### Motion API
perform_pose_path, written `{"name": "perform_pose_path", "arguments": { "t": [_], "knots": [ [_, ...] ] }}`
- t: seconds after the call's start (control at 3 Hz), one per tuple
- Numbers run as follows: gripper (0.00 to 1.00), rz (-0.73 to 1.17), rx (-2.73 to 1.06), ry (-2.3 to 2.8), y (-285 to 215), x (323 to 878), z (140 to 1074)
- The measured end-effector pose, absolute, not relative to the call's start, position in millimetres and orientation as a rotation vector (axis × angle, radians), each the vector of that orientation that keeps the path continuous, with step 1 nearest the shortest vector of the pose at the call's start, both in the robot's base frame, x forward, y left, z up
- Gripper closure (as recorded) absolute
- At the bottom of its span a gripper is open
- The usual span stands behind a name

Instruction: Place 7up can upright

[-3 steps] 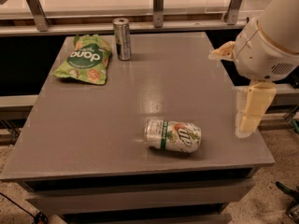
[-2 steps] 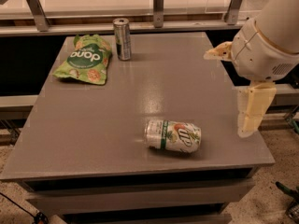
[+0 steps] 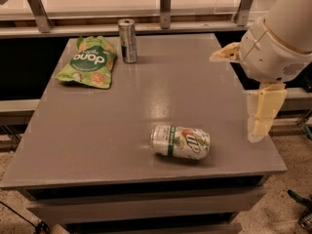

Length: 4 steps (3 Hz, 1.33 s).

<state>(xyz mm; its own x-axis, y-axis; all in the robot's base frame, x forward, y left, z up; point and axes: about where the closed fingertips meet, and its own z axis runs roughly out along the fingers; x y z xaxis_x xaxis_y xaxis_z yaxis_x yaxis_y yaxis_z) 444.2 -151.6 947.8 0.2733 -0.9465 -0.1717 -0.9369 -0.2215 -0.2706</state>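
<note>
The 7up can (image 3: 180, 142) lies on its side on the grey table (image 3: 97, 130), near the front edge and right of centre, its silver top pointing left. My gripper (image 3: 233, 98) hangs over the table's right edge, to the right of the can and above it. It is open and empty. One cream finger (image 3: 225, 54) points left and the other (image 3: 263, 112) points down.
A tall slim silver-and-dark can (image 3: 127, 40) stands upright at the back of the table. A green snack bag (image 3: 87, 62) lies at the back left. A metal rail with posts (image 3: 165, 6) runs behind the table.
</note>
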Motion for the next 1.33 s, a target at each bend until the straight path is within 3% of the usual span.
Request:
{"name": "perform_pose_path", "arguments": {
  "t": [0.67,1.33],
  "knots": [
    [0.0,0.017,-2.442,1.218,-99.3,406.0,943.8],
    [0.0,-0.017,-2.483,1.13,-99.1,406.6,946.3]
  ]
}}
